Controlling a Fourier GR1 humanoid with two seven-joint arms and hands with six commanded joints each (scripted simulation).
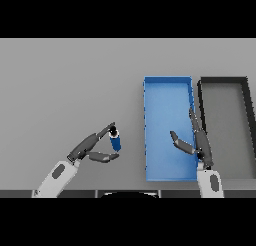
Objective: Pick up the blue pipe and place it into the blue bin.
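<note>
A short blue pipe with a dark cap is just left of the blue bin. My left hand reaches in from the lower left and is open around the pipe, fingers and thumb not yet closed on it. I cannot tell whether the pipe touches the table. My right hand hovers over the right side of the blue bin, its fingers straight and thumb spread, holding nothing. Inside the bin, only its floor shows.
A black bin with a grey floor stands right beside the blue bin on its right side. Grey tabletop stretches to the left and beyond both bins.
</note>
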